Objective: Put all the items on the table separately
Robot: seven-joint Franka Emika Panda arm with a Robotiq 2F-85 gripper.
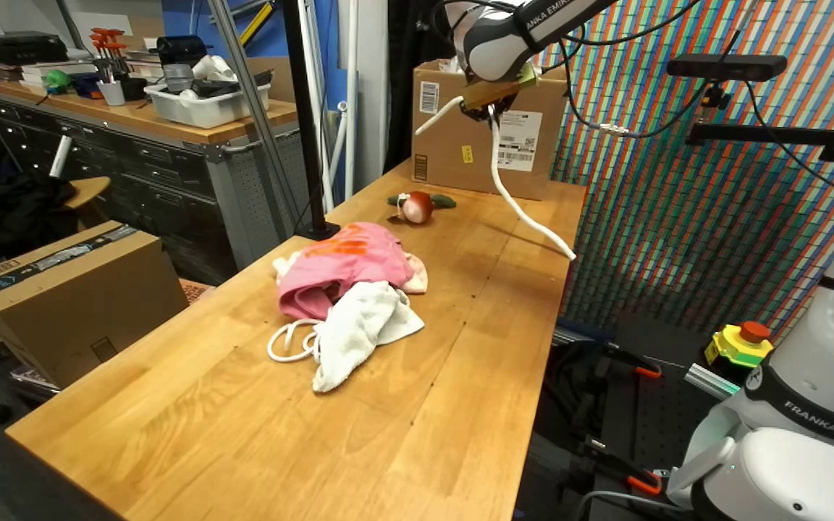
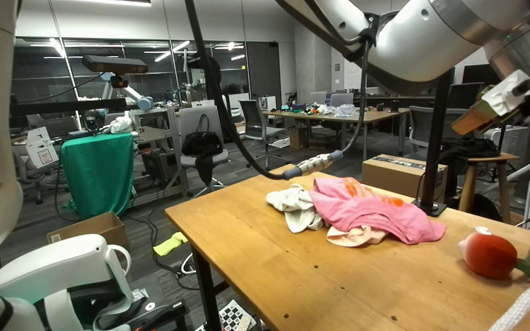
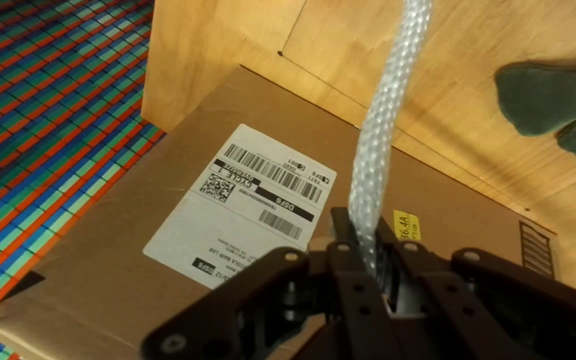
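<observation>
High over the far part of the wooden table [image 1: 417,441], my gripper [image 1: 491,110] is shut on a white rope [image 1: 505,189]. One long end of the rope hangs toward the table's edge, and a short end sticks out the other way. In the wrist view the fingers pinch the rope [image 3: 385,105]. A pink cloth [image 2: 357,204] with orange print lies heaped on a pale peach cloth [image 2: 354,236]. Touching that heap is a white cloth [image 1: 359,333], with a looped white cord [image 1: 287,347] beside it. Farther back sits a red-orange plush [image 2: 490,255] with green leaves [image 3: 550,97].
A large brown cardboard box [image 1: 453,163] stands at the table's far end, just behind my gripper. A black post [image 1: 308,145] rises from the table edge by the pink cloth. Another cardboard box [image 1: 84,304] is beside the table. A cable [image 2: 288,174] dangles from the arm.
</observation>
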